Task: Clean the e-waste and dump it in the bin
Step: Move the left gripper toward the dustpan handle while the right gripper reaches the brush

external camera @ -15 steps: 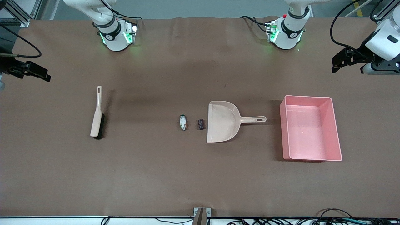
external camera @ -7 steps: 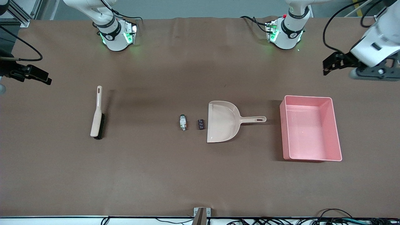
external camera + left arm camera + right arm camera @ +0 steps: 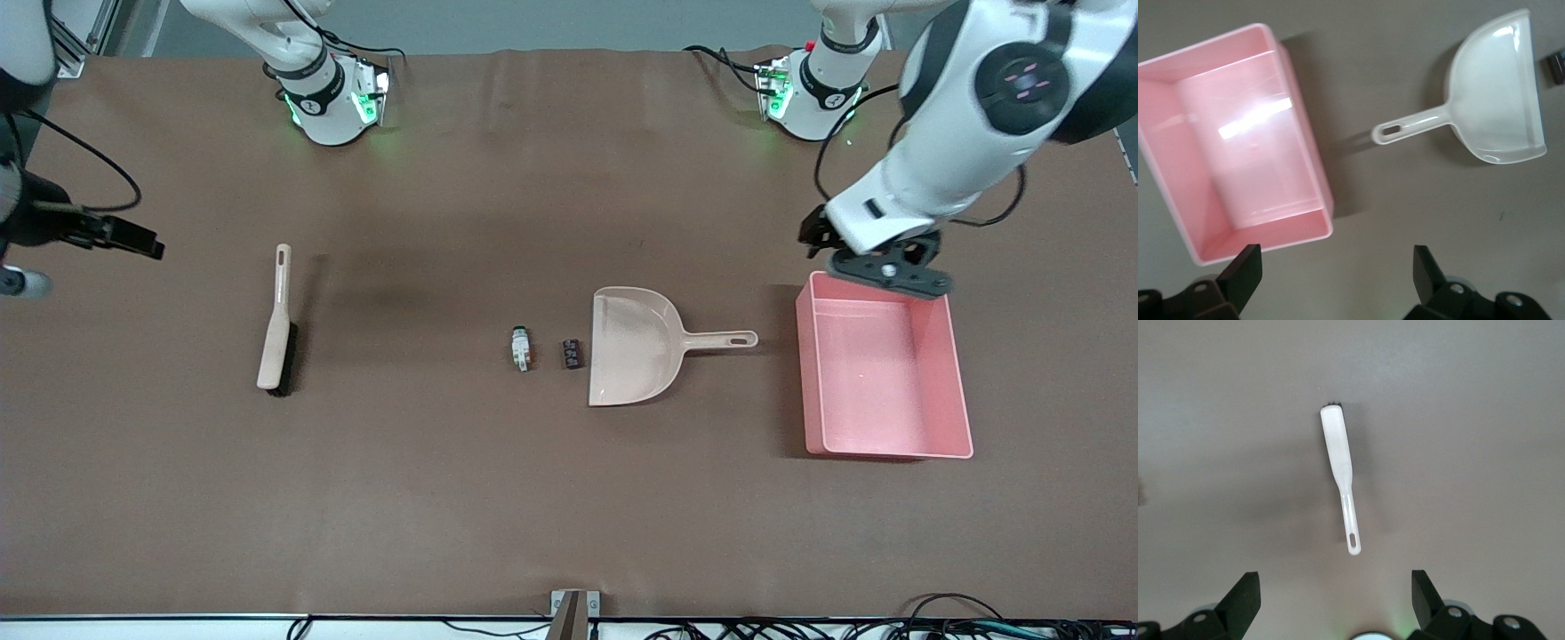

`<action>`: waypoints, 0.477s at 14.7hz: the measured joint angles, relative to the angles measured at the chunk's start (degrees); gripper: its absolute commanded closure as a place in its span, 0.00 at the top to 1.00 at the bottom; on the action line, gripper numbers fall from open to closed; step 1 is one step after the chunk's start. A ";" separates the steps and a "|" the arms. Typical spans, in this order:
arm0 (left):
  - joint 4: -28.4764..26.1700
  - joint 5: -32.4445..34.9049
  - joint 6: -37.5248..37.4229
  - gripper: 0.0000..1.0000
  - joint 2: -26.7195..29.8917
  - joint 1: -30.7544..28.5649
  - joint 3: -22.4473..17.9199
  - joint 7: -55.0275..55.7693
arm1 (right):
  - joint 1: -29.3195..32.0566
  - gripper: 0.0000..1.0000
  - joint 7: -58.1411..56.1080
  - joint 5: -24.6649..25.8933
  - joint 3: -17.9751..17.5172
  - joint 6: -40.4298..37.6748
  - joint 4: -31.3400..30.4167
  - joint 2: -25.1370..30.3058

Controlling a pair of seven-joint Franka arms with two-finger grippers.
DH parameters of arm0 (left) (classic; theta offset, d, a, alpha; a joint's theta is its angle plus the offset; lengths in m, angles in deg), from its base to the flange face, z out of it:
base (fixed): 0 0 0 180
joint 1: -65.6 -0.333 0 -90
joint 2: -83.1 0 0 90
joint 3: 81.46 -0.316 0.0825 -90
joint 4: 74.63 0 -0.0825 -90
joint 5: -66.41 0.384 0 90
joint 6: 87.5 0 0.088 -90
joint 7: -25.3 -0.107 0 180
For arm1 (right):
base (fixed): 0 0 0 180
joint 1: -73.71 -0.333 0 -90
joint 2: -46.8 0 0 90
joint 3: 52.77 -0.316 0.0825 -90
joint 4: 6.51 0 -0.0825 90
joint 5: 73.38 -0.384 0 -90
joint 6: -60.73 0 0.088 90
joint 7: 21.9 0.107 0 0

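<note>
Two tiny e-waste parts lie mid-table: a white-grey one with a green mark (image 3: 521, 348) and a dark block (image 3: 572, 354) just at the mouth of the beige dustpan (image 3: 636, 347). The dark block shows at the edge of the left wrist view (image 3: 1557, 67). The pink bin (image 3: 805, 373) stands at the left arm's end, past the dustpan's handle. My left gripper (image 3: 887, 269) is open and empty over the bin's rim on the robots' side. My right gripper (image 3: 20, 267) is open and empty at the right arm's end of the table, looking down on the brush (image 3: 1338, 453).
The beige brush with black bristles (image 3: 276, 333) lies toward the right arm's end, handle toward the robots. The left wrist view shows the dustpan (image 3: 1498, 93) and the bin (image 3: 1305, 147), with bare brown table under the open fingers (image 3: 1245, 273).
The left arm has swung in from the table's end and now hangs over the bin's rim. The right arm has shifted slightly toward the brush. Nothing on the table has moved.
</note>
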 measured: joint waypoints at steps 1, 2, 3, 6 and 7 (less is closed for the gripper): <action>-1.61 0.18 1.68 0.98 -0.54 0.02 1.64 -0.15 | 0.04 1.00 -0.09 -0.01 0.01 3.96 -4.03 -0.36; -2.83 0.91 2.91 0.98 -1.28 0.06 3.35 -0.24 | 0.05 1.00 -0.16 -0.01 0.02 7.57 -7.90 -0.70; -3.58 2.65 3.71 0.96 -2.24 0.13 5.02 -0.46 | 0.06 1.00 -0.20 -0.02 0.01 10.76 -11.48 -0.90; -4.21 9.06 5.90 0.93 -6.74 0.44 10.25 -1.29 | 0.06 1.00 -0.24 -0.02 -0.01 16.90 -18.93 -0.95; -4.30 10.34 7.10 0.91 -8.52 0.57 11.58 -1.42 | 0.05 1.00 -0.30 -0.02 -0.03 17.40 -20.18 -1.07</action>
